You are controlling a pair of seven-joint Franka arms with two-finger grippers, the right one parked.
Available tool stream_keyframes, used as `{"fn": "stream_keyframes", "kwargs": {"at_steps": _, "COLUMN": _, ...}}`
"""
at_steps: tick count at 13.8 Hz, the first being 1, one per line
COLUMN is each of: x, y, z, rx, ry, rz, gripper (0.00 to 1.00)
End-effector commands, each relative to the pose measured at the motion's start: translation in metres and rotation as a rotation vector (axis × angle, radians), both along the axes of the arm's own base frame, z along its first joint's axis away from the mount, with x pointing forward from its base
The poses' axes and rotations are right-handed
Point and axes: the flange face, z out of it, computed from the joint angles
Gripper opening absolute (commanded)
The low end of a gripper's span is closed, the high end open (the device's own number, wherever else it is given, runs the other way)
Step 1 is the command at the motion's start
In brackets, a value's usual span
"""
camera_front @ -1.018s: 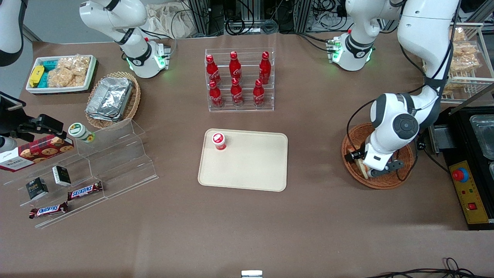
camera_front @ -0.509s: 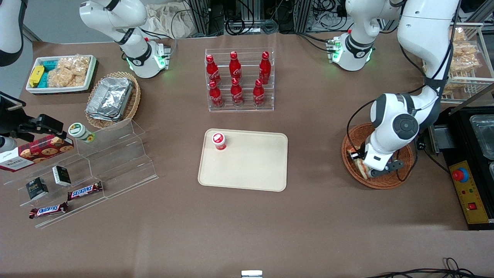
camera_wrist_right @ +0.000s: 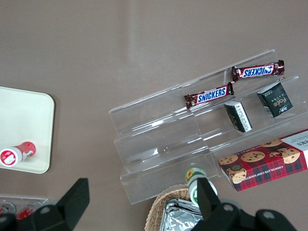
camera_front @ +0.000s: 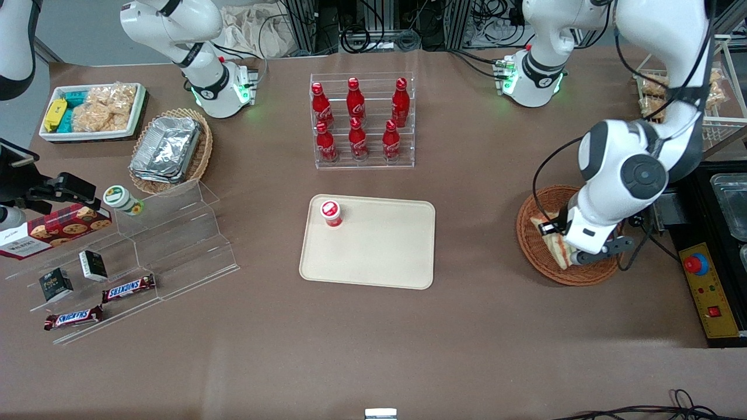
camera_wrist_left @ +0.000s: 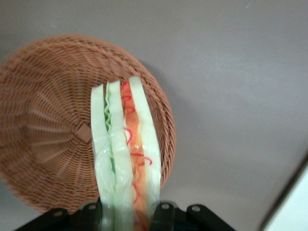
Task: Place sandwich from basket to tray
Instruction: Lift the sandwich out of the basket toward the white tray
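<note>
Brown table (camera_front: 373,350) filled frame. Cream tray (camera_front: 379,256) sat at frame centre. Clear bottle rack (camera_front: 363,119) stood upper centre, farther from camera than tray. Round wicker basket (camera_front: 534,254) sat toward working arm's end; gripper (camera_front: 565,252) hung over it, clamped on sandwich (camera_front: 553,242). Toward parked arm's end: clear stepped stand (camera_front: 192,245), oval basket (camera_front: 201,153) of foil containers, white bin (camera_front: 139,111) in upper frame.

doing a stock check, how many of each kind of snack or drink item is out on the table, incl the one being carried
red cola bottles in the clear rack: 6
Snickers bars: 2
small dark boxes: 2
cookie box: 1
red-capped cup on the tray: 1
sandwich in the gripper, above the basket: 1
green-labelled white jar at the stepped stand: 1
total: 14
</note>
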Motion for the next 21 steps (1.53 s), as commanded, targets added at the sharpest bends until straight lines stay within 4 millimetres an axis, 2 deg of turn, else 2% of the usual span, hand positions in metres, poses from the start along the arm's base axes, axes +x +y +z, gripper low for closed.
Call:
{"fn": "stream_keyframes", "kwargs": {"at_steps": 1, "x": -0.004, "y": -0.020, "z": 0.067, "rx": 0.030, "ry": 0.007, "rz": -0.042, "gripper": 0.33}}
{"fn": "stream_keyframes", "kwargs": {"at_steps": 5, "x": -0.019, "y": -0.049, "z": 0.168, "rx": 0.040, "ry": 0.041, "rz": -0.081, "gripper": 0.33}}
{"fn": "stream_keyframes", "kwargs": {"at_steps": 7, "x": -0.031, "y": -0.078, "z": 0.206, "rx": 0.039, "ry": 0.037, "rz": -0.106, "gripper": 0.33}}
{"fn": "stream_keyframes", "kwargs": {"at_steps": 9, "x": -0.047, "y": -0.116, "z": 0.227, "rx": 0.038, "ry": 0.015, "rz": -0.071, "gripper": 0.33}}
{"fn": "stream_keyframes", "kwargs": {"at_steps": 12, "x": -0.068, "y": -0.172, "z": 0.245, "rx": 0.017, "ry": -0.026, "rz": -0.045, "gripper": 0.33}}
{"fn": "stream_keyframes", "kwargs": {"at_steps": 14, "x": -0.077, "y": -0.207, "z": 0.238, "rx": 0.008, "ry": -0.026, "rz": -0.042, "gripper": 0.33}}
{"fn": "stream_keyframes", "kwargs": {"at_steps": 16, "x": -0.080, "y": -0.243, "z": 0.219, "rx": -0.017, "ry": -0.032, "rz": -0.086, "gripper": 0.33}}
{"fn": "stream_keyframes", "kwargs": {"at_steps": 19, "x": -0.070, "y": -0.290, "z": 0.171, "rx": -0.054, "ry": -0.052, "rz": -0.068, "gripper": 0.33}}
{"fn": "stream_keyframes", "kwargs": {"at_steps": 21, "x": -0.057, "y": -0.306, "z": 0.134, "rx": -0.068, "ry": -0.043, "rz": -0.075, "gripper": 0.33}}
